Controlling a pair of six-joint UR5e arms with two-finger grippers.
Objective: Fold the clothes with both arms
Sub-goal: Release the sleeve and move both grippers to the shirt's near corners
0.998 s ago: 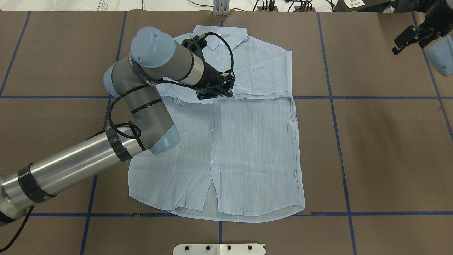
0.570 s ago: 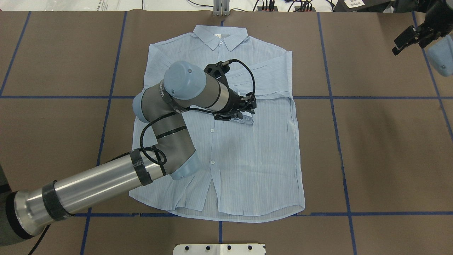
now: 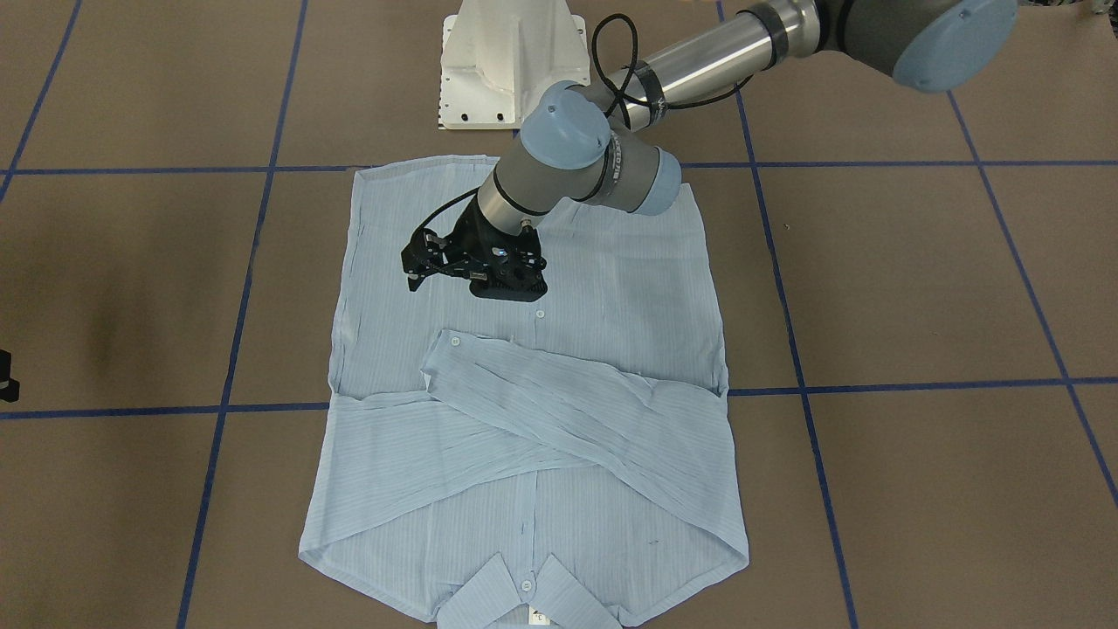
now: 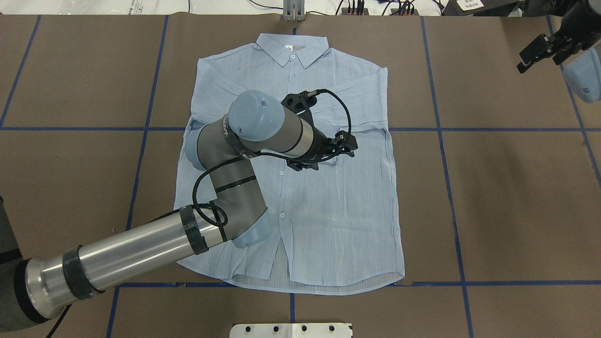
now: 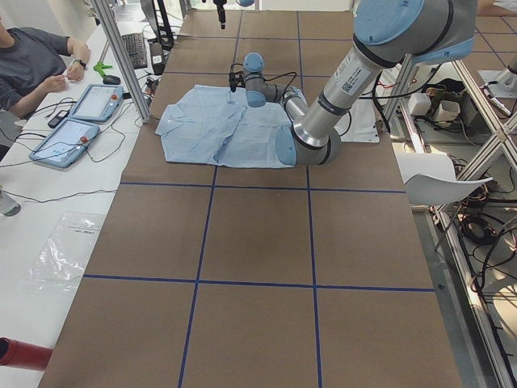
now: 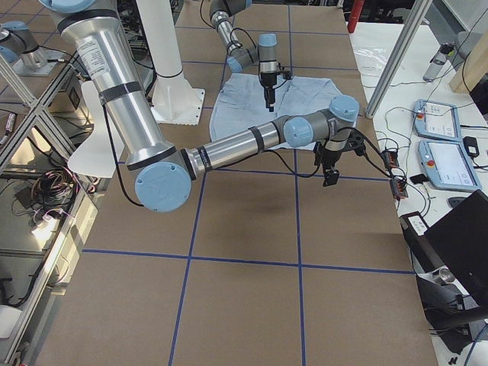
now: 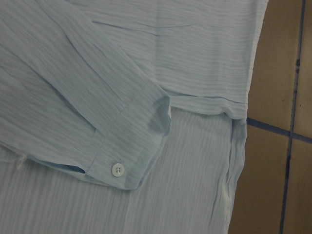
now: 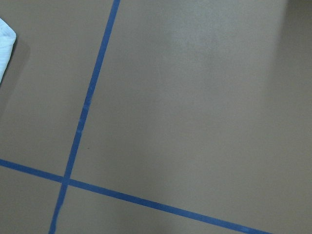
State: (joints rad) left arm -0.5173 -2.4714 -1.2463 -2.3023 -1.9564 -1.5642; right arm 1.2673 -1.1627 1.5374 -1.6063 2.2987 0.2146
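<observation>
The pale-blue striped shirt (image 4: 328,211) lies flat on the brown table, buttons up, with its collar (image 4: 291,47) at the far edge. Both sleeves are folded across the chest. The upper sleeve's buttoned cuff (image 3: 447,342) rests flat on the shirt front and fills the left wrist view (image 7: 126,146). My left gripper (image 4: 346,146) hovers just above the shirt beside that cuff, open and empty; it also shows in the front view (image 3: 417,262). My right gripper (image 4: 533,56) hangs open and empty over bare table far to the right, away from the shirt (image 6: 305,91).
The white pedestal base (image 3: 507,61) stands at the near table edge. Blue tape lines (image 4: 441,141) grid the brown surface. A seated operator (image 5: 32,56) and teach pendants (image 5: 81,121) are beyond the far table edge, by metal frame posts.
My left gripper carried the sleeve cuff rightward and nearer across the shirt, laid it on the shirt front and let go. The right arm barely moved.
</observation>
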